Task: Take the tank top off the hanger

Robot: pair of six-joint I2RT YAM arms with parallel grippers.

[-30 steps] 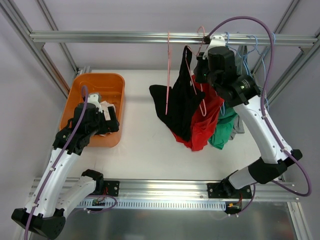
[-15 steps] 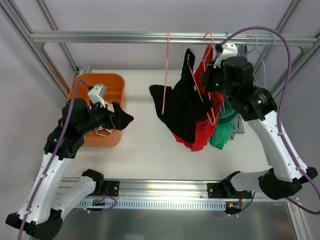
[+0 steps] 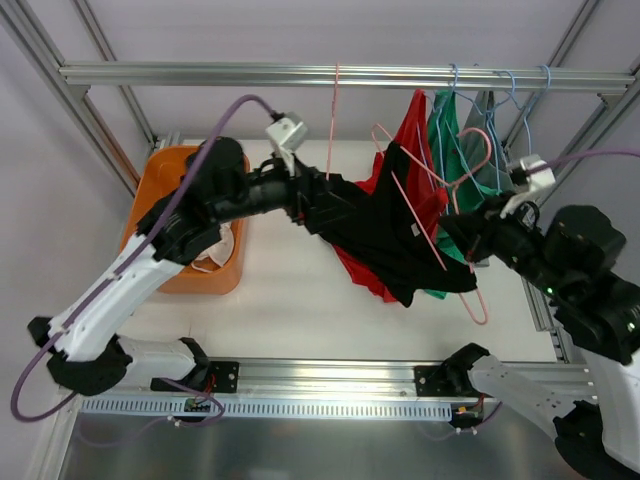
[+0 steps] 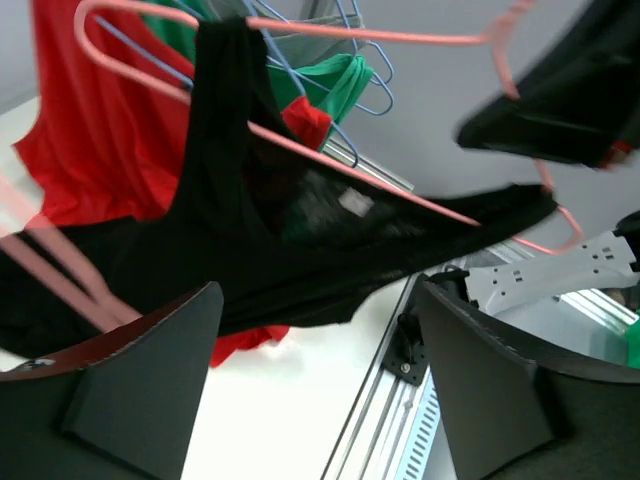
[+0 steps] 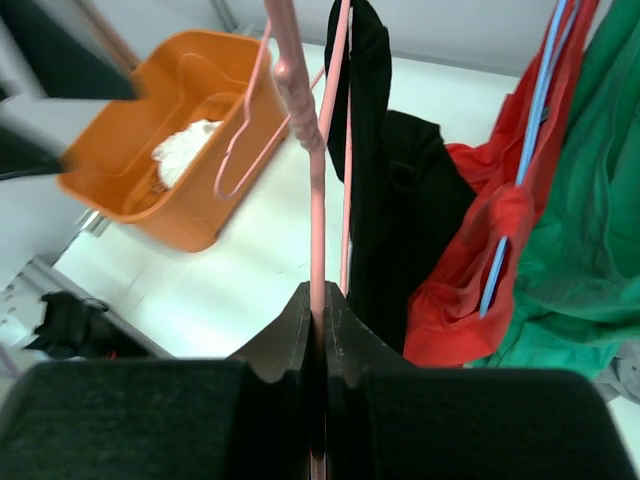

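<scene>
The black tank top hangs on a pink hanger that is off the rail and tilted over the table's middle. My right gripper is shut on the hanger's wire; the right wrist view shows the jaws pinching the pink wire, with the black top just beyond. My left gripper is open at the top's left edge. In the left wrist view its jaws stand wide apart below the black top and the hanger.
An orange bin holding white cloth sits at the left. A red top and a green top hang on blue hangers from the rail. An empty pink hanger hangs mid-rail.
My left arm swung from the orange bin rightward to the black top. My right arm pulled the pink hanger with the top off the rail, toward the front right.
</scene>
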